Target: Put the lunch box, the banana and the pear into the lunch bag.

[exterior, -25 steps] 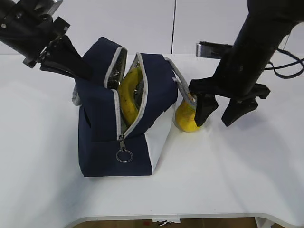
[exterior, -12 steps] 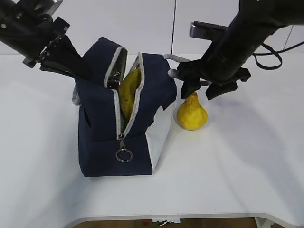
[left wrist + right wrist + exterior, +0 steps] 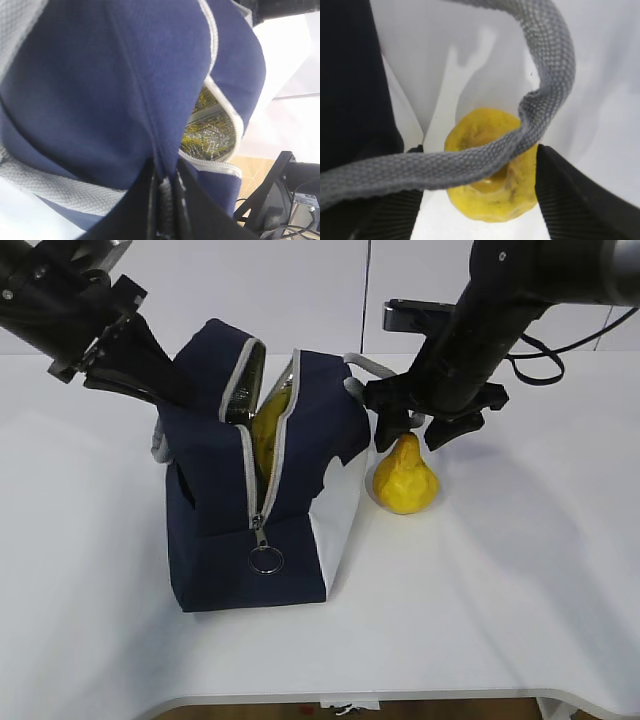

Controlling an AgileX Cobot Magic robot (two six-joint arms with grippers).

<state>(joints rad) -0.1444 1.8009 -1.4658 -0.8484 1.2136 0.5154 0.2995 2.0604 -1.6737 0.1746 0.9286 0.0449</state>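
Note:
The navy lunch bag stands on the white table with its zipper open at the top. The banana stands inside, showing through the opening. The lunch box is hidden. The pear stands upright on the table just right of the bag. My right gripper is open, just above the pear's narrow top, a finger on each side. In the right wrist view the pear lies between the fingers, with the bag's grey handle across it. My left gripper is shut on the bag's left side.
The bag's ring pull hangs at the lower end of the zipper on the near side. The white table runs to a front edge close to the camera. A wall stands behind.
My right gripper has moved from beside the pear, swung back and left, and now hangs over the pear's top. The bag's opening has narrowed a little. The left arm has not moved.

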